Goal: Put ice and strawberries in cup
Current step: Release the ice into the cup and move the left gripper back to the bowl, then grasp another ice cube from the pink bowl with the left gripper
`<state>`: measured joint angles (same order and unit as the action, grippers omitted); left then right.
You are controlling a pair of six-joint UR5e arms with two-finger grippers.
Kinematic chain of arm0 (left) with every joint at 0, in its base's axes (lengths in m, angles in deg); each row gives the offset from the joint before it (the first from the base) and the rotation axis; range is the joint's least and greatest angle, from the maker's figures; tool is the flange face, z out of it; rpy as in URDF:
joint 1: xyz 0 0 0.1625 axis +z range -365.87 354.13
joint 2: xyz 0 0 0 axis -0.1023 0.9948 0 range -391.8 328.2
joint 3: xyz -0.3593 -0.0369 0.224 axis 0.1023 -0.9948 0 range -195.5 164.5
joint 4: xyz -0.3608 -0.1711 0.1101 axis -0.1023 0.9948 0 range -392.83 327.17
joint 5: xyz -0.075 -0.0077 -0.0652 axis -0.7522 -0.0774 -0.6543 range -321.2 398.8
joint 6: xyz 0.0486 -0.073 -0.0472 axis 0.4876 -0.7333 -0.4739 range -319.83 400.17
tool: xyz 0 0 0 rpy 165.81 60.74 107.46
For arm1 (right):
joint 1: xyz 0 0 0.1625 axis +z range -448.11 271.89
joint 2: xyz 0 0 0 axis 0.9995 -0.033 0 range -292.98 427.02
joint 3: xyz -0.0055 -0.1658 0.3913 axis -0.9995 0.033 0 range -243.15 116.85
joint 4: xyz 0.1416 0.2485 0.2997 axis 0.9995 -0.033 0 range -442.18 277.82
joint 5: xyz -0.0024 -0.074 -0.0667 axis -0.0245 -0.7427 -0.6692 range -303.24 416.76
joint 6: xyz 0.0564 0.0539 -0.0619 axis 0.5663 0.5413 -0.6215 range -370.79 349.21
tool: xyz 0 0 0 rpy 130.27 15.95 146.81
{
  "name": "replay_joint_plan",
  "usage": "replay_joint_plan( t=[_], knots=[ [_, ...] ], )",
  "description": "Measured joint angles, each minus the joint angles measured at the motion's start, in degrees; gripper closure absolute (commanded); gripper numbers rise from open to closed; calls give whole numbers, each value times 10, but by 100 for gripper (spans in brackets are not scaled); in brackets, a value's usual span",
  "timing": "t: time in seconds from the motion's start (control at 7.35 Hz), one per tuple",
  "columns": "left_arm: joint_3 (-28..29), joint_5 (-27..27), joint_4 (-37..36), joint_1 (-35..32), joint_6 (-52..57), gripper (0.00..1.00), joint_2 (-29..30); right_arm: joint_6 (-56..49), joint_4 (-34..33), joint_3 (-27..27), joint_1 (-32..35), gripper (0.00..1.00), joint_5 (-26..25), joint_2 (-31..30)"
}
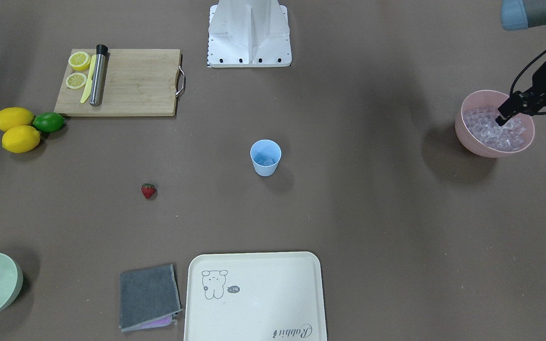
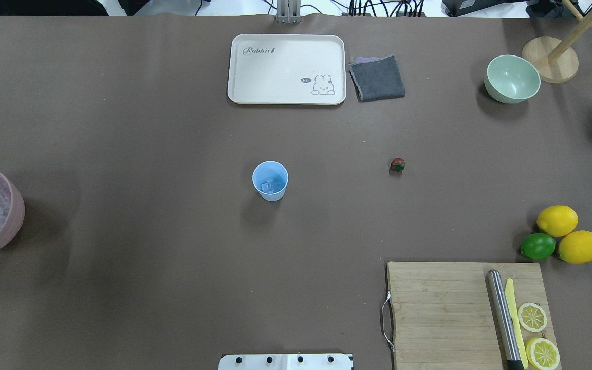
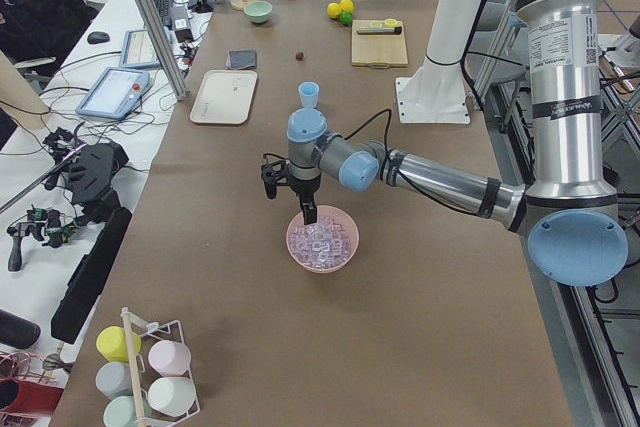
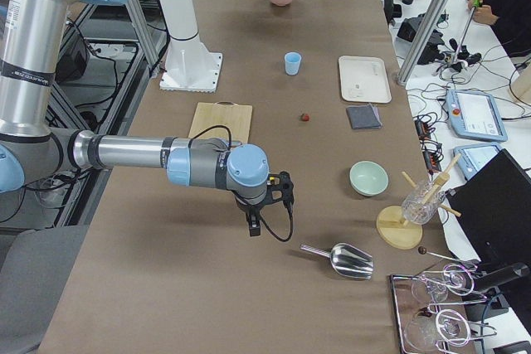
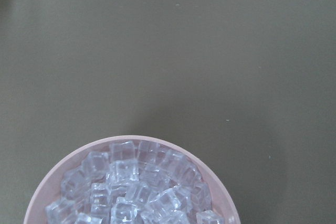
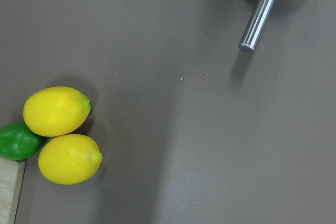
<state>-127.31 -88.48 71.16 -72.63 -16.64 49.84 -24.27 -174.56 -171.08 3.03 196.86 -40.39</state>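
Left tool (image 1: 501, 119) is hanging with its tips down among the ice (image 1: 493, 135) heaped in the pink bowl (image 1: 468, 140); its jaws are wide open. Right tool (image 4: 253, 225) is hovering over bare tabletop (image 4: 207, 288) near a metal scoop (image 4: 342, 259), its spread equally wide. The cup (image 1: 265, 160) is standing upright mid-tabletop, with the strawberry (image 1: 148, 191) lying well apart from it.

The word "Rabbit" is printed in script on the cream tray (image 2: 285, 67), in one corner of it. In the diagonally opposite corner a rabbit drawing (image 2: 322, 85) is seen, and "hi~" is written in a small dark bubble (image 2: 306, 80) just beside it.
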Motion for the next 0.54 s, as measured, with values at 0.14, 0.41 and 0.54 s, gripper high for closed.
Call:
replay_joint_plan(
  t=[0.14, 0.41, 0.54],
  knots=[
    [9, 8, 28, -1, -51, 3, -9, 1, 0, 0, 0, 0, 0, 0],
    [55, 25, 98, -2, -100, 7, -27, 2, 0, -3, 0, 0, 1, 0],
    [74, 28, 123, -2, -119, 13, -37, 2, 1, -5, 0, 0, 1, 1]
  ],
)
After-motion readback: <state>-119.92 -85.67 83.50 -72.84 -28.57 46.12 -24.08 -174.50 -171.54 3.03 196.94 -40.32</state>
